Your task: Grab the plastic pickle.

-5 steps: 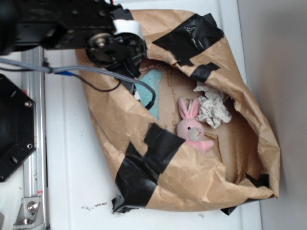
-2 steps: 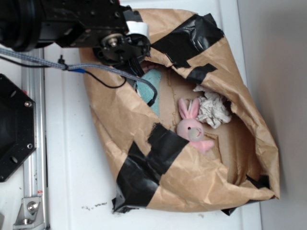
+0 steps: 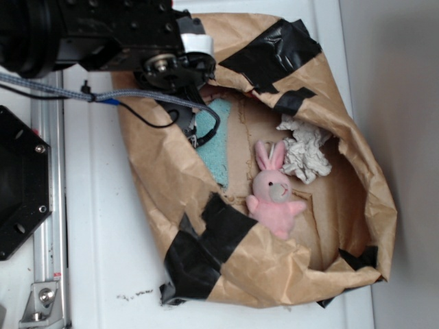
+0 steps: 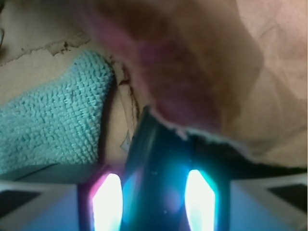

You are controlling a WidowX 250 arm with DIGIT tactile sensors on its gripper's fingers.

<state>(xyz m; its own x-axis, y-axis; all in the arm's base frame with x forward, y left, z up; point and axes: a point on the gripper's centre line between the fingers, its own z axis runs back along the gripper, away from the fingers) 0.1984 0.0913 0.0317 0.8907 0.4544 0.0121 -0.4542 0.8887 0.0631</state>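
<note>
Gripper (image 4: pixel 153 202) sits low at six o'clock in the wrist view, both fingers (image 4: pixel 107 202) glowing on either side of the dark green pickle (image 4: pixel 154 163), which lies right between them; they bracket it closely, but whether they are actually clamped on it I cannot tell. The pickle's far end tucks under the brown paper (image 4: pixel 231 82) sagging in at one o'clock, with the teal cloth (image 4: pixel 53 125) at nine o'clock. From outside, the arm has eased back a touch, and the paper has shifted, baring more cloth and more of the pink bunny (image 3: pixel 276 205). Looks like the grab is on; a lift should be next.
</note>
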